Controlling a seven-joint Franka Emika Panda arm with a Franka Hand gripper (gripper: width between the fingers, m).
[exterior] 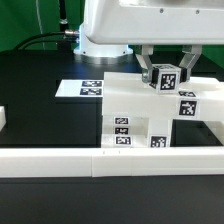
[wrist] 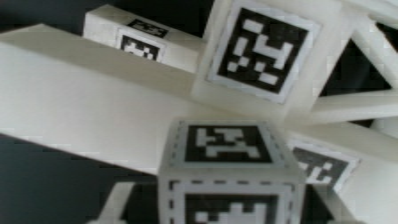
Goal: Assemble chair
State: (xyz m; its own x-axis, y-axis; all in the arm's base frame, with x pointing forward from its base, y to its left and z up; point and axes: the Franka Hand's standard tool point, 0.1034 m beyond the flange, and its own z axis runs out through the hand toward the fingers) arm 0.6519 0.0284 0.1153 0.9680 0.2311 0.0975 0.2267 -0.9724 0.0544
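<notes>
Chair mid-table, just behind the border wall and towards the exterior view's right: glossy white panels and blocks joined into one stepped cluster with black-and-white tags on its faces. One small cube at the top of that cluster on the exterior view's right, tagged, directly under the gripper. Two dark fingers, one on each side of the cube and drawn in just beside it; cannot tell whether clamped or merely close, nor whether the cube rests on the part below. In the wrist view, same cube front and centre, one tag on its upper face and one on the near face, slanted white panels with more tags behind it. Surface: black matte table. One marker board lying flat on it, behind the chair on the exterior view's left, apart from the cluster. One low white wall along the near edge with two seams visible. One more white piece cut off at the exterior view's left edge; cannot tell what. One white arm overhead. Behind: green backdrop and black cables.
</notes>
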